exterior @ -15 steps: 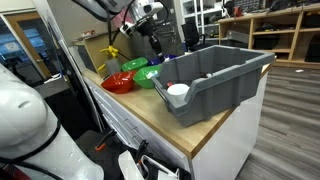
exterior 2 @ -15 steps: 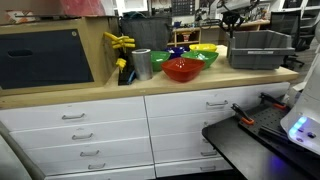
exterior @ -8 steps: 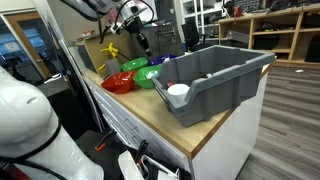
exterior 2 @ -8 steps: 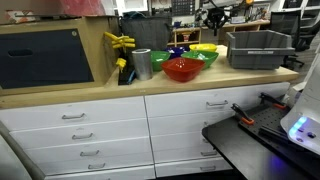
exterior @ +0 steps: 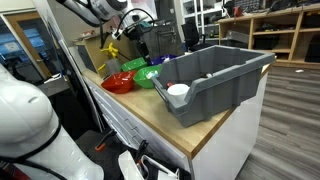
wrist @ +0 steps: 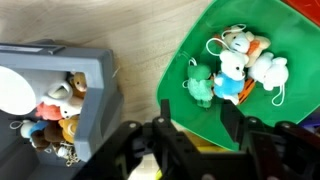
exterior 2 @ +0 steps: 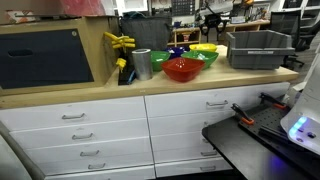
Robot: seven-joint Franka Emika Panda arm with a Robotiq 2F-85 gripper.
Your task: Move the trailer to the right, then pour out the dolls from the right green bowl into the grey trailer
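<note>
In the wrist view the green bowl [wrist: 250, 100] fills the upper right, and several small dolls [wrist: 232, 68], white, green, blue and orange, lie inside it. My gripper [wrist: 198, 128] hangs open just above the bowl's near rim, its dark fingers [wrist: 165, 128] standing apart with nothing clamped. The grey trailer [wrist: 95, 70] lies to the left, with more small toys [wrist: 60, 108] and a white round object [wrist: 14, 90] in it. In both exterior views the gripper [exterior: 143, 42] [exterior 2: 212, 20] hovers over the bowls [exterior: 148, 75] [exterior 2: 206, 57], beside the trailer [exterior: 215, 75] [exterior 2: 258, 46].
A red bowl [exterior: 117, 84] [exterior 2: 183, 69] sits next to the green ones on the wooden counter [exterior: 160, 120]. In an exterior view a metal cup [exterior 2: 141, 64] and a yellow object [exterior 2: 119, 42] stand further along. Drawers [exterior 2: 150, 120] run below the counter edge.
The arm has swung away from over the trailer toward the bowls and stayed at about the same height above them.
</note>
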